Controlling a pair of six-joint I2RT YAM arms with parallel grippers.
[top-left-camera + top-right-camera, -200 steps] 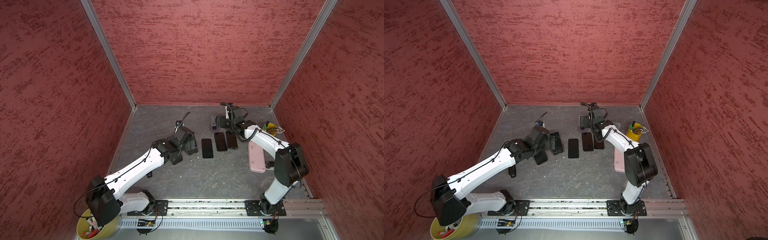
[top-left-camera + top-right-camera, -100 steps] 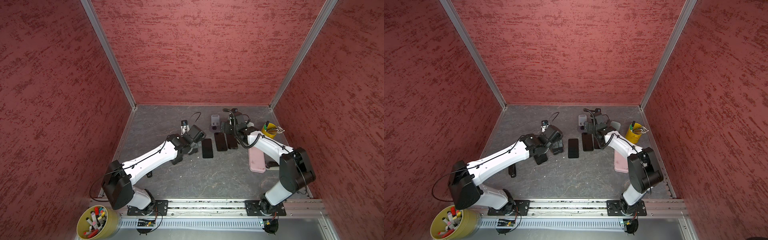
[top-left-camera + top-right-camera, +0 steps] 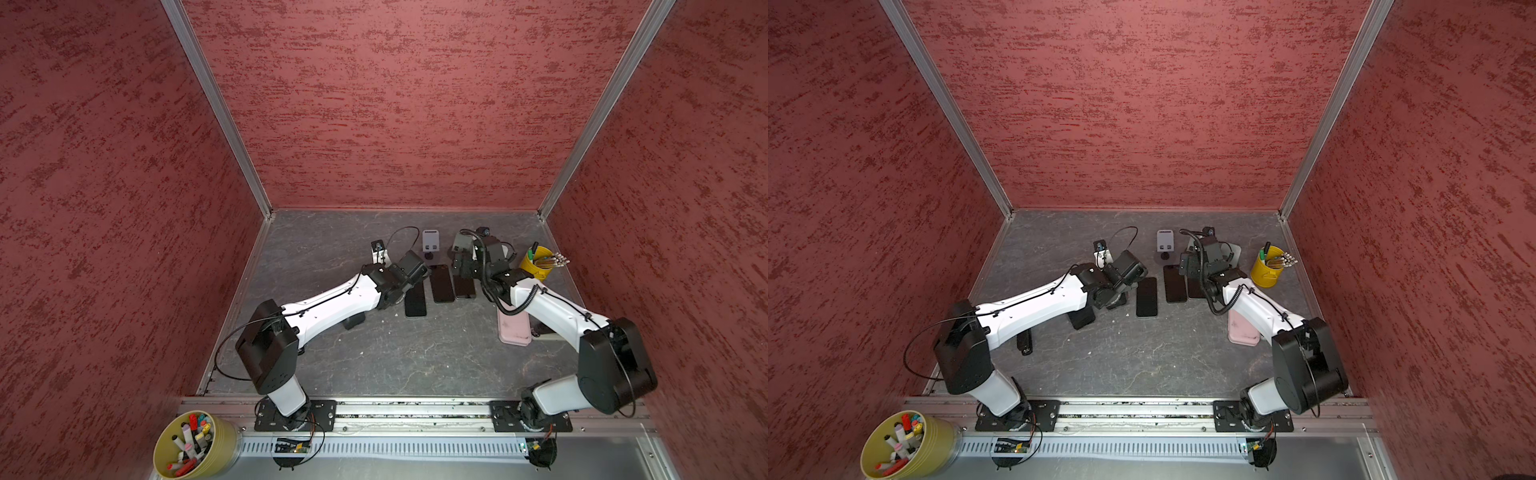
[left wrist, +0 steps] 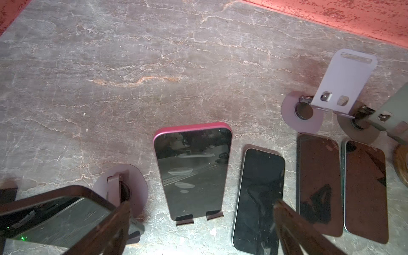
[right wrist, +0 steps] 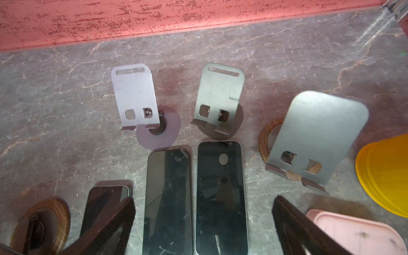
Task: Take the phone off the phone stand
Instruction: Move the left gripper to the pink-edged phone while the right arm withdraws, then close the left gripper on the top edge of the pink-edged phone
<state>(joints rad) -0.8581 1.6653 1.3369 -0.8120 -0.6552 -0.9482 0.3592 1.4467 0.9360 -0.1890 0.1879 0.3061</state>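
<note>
Left gripper (image 4: 201, 203) is spread wide open with nothing in it, and the right gripper (image 5: 204, 199) is the same deal, jaws apart and empty. Nearest stuff first: a marker cup (image 3: 191, 442) sits just outside the front left corner of the worktop (image 3: 395, 365), and a pink tray (image 3: 514, 332) lies flat toward the right edge, partly under the right arm. Left wrist view shows a dark phone (image 4: 55, 216) tilted on a round-based purple stand (image 4: 138, 187), just beside one finger (image 4: 110, 229). The one that matters, the pink-rimmed phone (image 4: 192, 172), is still on its phone stand (image 4: 184, 219). It's leaning back with the screen up and its bottom edge in the two little lips, lined up with the gap between the left fingers, and nothing seems to be touching it. Next to it is a row of three flat phones (image 3: 441, 283) around the middle of the worktop, with the right gripper hanging over the right end of that row. Further back, toward the back edge, stand a lilac stand (image 3: 431, 241), a grey stand (image 5: 218, 97) and a bigger wood-based stand (image 5: 318, 136). A yellow cup (image 3: 536, 266) of pens sits by the right edge.
</note>
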